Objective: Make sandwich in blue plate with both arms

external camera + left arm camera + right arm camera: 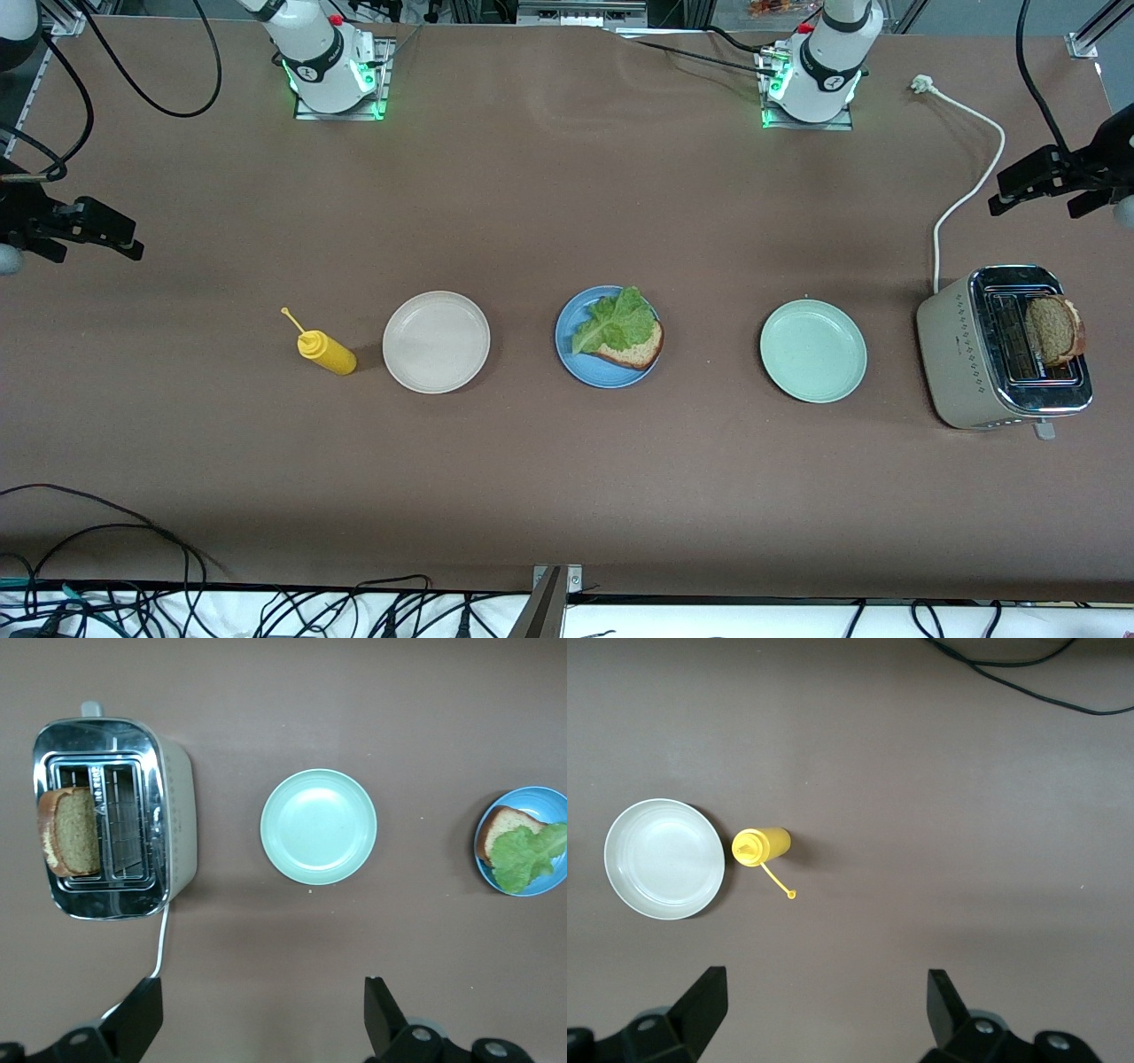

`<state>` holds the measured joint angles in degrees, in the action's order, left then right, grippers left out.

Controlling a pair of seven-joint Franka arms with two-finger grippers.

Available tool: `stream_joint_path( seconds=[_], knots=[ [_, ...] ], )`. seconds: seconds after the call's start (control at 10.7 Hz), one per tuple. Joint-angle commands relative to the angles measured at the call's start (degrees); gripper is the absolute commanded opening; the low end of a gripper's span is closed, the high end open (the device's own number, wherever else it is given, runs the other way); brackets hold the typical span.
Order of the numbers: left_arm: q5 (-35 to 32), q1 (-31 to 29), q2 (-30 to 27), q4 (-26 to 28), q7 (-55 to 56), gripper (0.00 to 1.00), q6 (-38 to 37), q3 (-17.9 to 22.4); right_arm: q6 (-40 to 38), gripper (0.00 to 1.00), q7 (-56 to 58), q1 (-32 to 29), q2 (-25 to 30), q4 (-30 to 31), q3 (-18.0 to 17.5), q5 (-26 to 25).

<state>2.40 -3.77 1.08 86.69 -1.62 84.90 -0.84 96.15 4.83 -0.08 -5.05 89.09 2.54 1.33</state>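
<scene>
Second bread slice (1054,330) stands in the toaster (1005,347), light, crumbly, best pinched by its crust edges; first slice (633,350) and lettuce (614,321) on blue plate (576,354); left gripper (261,1010) and right gripper (824,1005) hang spread, empty.

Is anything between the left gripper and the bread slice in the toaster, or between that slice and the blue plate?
Nothing blocks the open left gripper from the bread slice in the toaster. The pale green plate lies between toaster and blue plate.
</scene>
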Motion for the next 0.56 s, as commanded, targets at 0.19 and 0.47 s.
stream_joint_path(
  seconds=[0.19,0.47],
  knots=[
    [0.7,-8.4,8.3,-3.0,-8.6,1.00,3.2,0.0,-0.4,1.00,0.3,-0.4,-0.6,-1.4,-0.1,0.1],
    [0.2,-12.0,13.1,-3.1,-10.7,1.00,9.8,0.0,-0.4,1.00,0.3,-0.4,-0.6,-1.4,-0.1,0.2]
  ],
)
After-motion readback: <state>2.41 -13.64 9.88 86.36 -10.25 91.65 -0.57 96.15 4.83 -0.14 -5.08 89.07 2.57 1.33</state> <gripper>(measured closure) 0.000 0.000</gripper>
